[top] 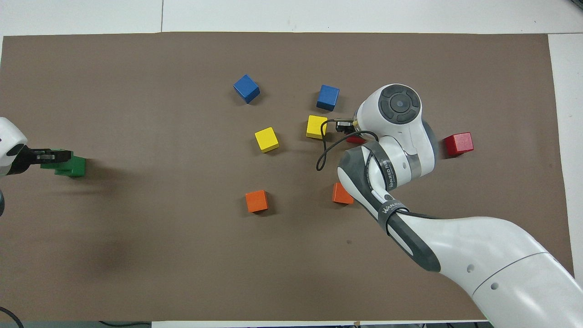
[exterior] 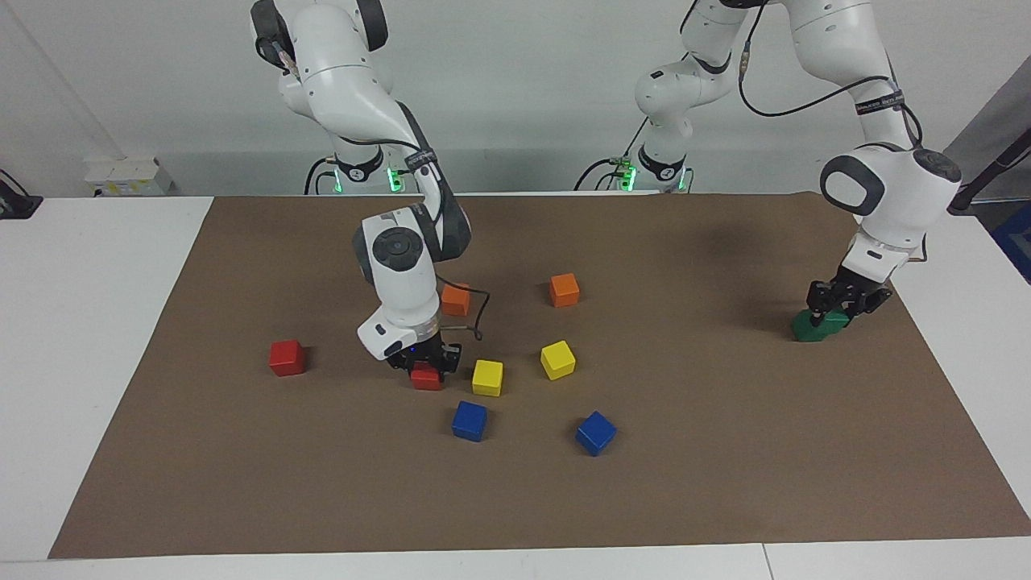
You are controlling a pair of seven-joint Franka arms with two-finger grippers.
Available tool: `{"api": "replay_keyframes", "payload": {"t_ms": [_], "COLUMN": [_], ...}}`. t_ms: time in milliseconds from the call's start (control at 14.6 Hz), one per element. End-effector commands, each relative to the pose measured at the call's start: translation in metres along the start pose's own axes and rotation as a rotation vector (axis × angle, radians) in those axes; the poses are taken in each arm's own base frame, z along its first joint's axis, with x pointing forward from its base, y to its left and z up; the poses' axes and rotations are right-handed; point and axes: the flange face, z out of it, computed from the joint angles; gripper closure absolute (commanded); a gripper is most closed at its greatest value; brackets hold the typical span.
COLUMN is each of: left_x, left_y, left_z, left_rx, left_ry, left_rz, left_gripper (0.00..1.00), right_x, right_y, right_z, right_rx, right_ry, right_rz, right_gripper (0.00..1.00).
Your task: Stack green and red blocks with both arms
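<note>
One red block (exterior: 427, 379) lies on the brown mat beside a yellow cube. My right gripper (exterior: 424, 364) is down at it, closed on its sides; in the overhead view (top: 346, 130) only a sliver of this block (top: 355, 140) shows. The second red block (exterior: 287, 358) lies alone toward the right arm's end of the table. My left gripper (exterior: 838, 310) is low on the green blocks (exterior: 821, 326) at the left arm's end. In the overhead view two green shapes overlap (top: 75, 166) under that gripper (top: 52, 157). I cannot tell whether one is on the other.
Two orange cubes (exterior: 455, 299) (exterior: 564, 289) lie nearer to the robots than the yellow cubes (exterior: 487, 377) (exterior: 557, 359). Two blue cubes (exterior: 469, 420) (exterior: 595, 432) lie farther out. The brown mat (exterior: 242, 483) covers a white table.
</note>
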Motion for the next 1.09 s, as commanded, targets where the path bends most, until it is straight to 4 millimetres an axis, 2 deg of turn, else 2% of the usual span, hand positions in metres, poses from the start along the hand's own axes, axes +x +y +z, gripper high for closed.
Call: {"api": "replay_keyframes", "payload": {"t_ms": [0,273,342,478,615,683,888,1025], "left_x": [-0.012,-0.009,-0.008,-0.003,0.002,0.008,0.035,0.047], "left_y": [0.003,0.003,0.004,0.003,0.005,0.004,0.002,0.006], "left_z": [-0.004,-0.006,-0.007,-0.011,-0.016,-0.026,-0.067,-0.091], "left_rx": [0.001,0.001,0.001,0.002,-0.004,-0.012,-0.029,0.034], "left_ry": [0.015,0.018,0.019,0.025,0.021,0.016,-0.017,-0.057], "left_rz": [-0.008,-0.005,-0.004,-0.002,0.001,0.002,0.027,0.090], "left_gripper": [0.00,0.00,0.00,0.00,0.00,0.00,0.00,0.00], "right_x": [0.026,0.029,0.031,0.028,0.014,0.007,0.000,-0.004], "right_y": [0.067,0.147,0.173,0.213,0.232,0.243,0.254,0.262], "right_z": [-0.053,-0.091,-0.093,-0.089,-0.070,-0.061,-0.053,-0.050], "right_rx": [-0.005,-0.010,-0.011,-0.011,-0.010,-0.011,-0.012,-0.011], "right_ry": [-0.011,-0.027,-0.031,-0.040,-0.039,-0.022,-0.009,-0.022], "right_rz": [-0.070,-0.144,-0.173,-0.214,-0.208,-0.193,-0.195,-0.188], "right_gripper": [1.00,1.00,1.00,1.00,1.00,1.00,1.00,1.00]}}
